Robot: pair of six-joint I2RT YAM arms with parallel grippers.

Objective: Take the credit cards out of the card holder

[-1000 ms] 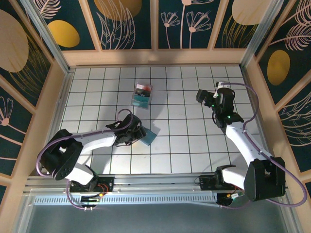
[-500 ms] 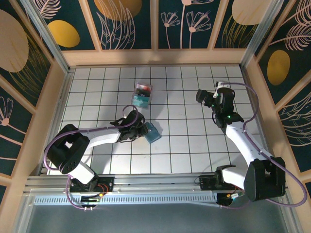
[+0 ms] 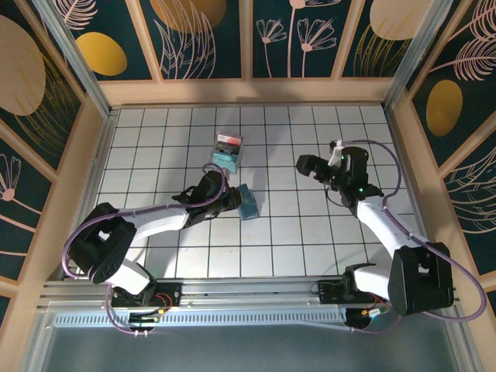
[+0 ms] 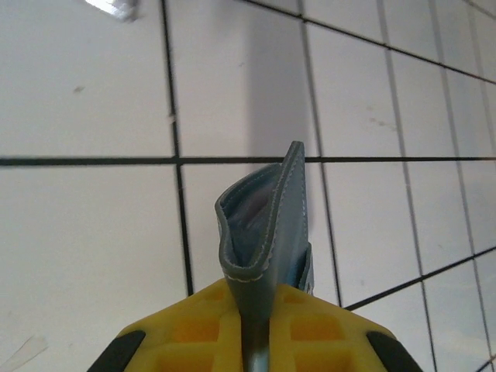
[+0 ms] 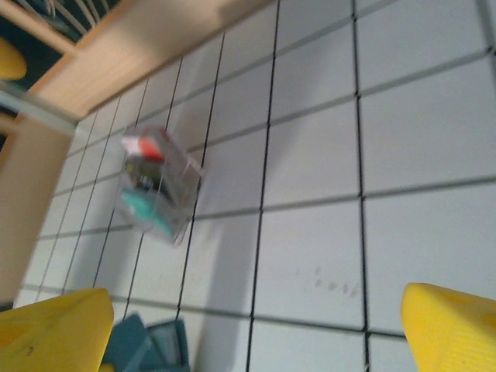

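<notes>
1. Landmark: small clear plastic box [image 3: 228,150] on the white tiled bench [image 3: 155,132], with red and teal items showing through its walls.
2. The slate-blue, flat, stitched card holder [image 3: 248,203] is on the arm-base side of the box and slightly to the robot's right of it, near but apart from it.
3. The left claw [image 3: 232,200] reaches in from the box's near-left side. In the left wrist view its yellow fingers [image 4: 194,329] are pressed onto the card holder [image 4: 267,225], pinching one end of it.
4. The card holder stands on edge in that grip, its two halves bowed slightly apart, with a pale inner face visible between them. Cannot tell whether cards sit inside, or whether its lower edge touches the bench.
5. The right claw [image 3: 308,164] hangs to the robot's right of the box, well apart from it. Its yellow fingers [image 5: 54,333] are spread wide with nothing between them.
6. Right wrist view: the box [image 5: 159,190] lies ahead of the spread fingers, and a corner of the card holder [image 5: 147,345] shows just beside the fingertip on the box's side.
</notes>
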